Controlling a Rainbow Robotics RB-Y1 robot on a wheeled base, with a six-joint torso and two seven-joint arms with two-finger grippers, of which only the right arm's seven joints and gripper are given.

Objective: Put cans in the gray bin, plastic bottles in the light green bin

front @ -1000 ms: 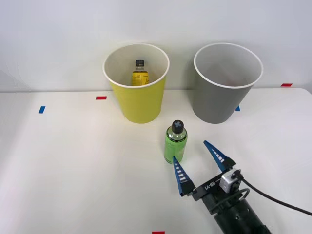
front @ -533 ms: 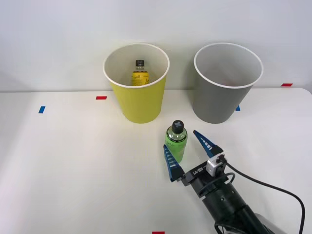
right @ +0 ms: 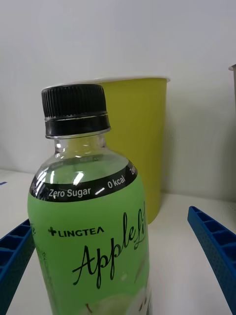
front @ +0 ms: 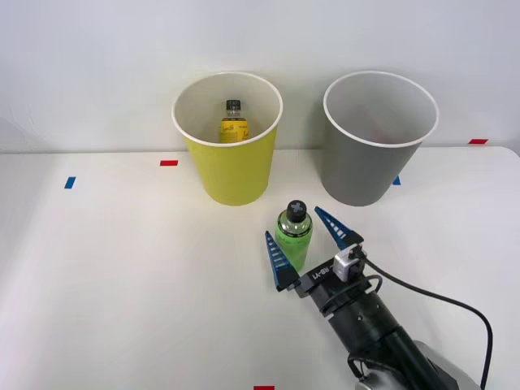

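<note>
- My gripper (front: 309,244) is spread wide, fingers flanking the upright green bottle (front: 293,236), not touching.
- The green bin (front: 229,175) sits at eleven o'clock from it.
- I'd best close squarely on the body, below the cap.

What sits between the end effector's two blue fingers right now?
The green bottle stands upright between the open right end effector's fingers, not yet gripped; both the front and wrist views show gaps on each side.
</note>
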